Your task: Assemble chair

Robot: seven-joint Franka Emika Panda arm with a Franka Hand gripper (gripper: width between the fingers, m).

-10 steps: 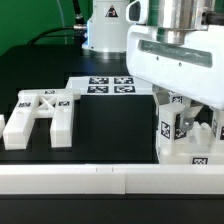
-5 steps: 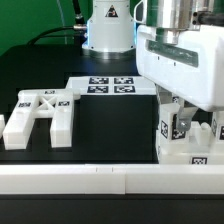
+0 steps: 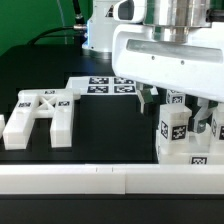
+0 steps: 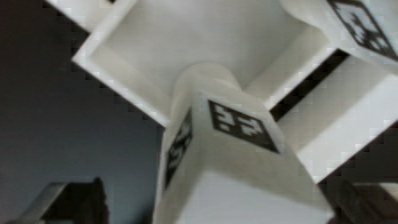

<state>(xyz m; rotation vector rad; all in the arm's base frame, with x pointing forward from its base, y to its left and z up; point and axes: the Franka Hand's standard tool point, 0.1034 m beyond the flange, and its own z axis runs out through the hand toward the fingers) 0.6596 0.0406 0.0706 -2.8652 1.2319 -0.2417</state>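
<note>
just let go of the tagged post [image 3: 172, 128], leaving it upright on the chair's half-built block [image 3: 190, 152], off to the exterior view's right of the marker board [image 3: 105, 85] and nearer the camera. opened the gripper [image 3: 182, 110] wide from a clamp a second ago; now straddles the post with fingers [image 3: 150, 100] clear on both sides, holding nothing. likely seated, so free to lift away and fetch another part. cross-braced plate [image 3: 40, 112] on the marker board's other side, well apart from the block. little room beside the post: best withdrawn straight up, no sideways sweep. hemmed toward the camera by the white front rail [image 3: 100, 180]; open black table [image 3: 110, 125] just this side of the marker board.
</note>
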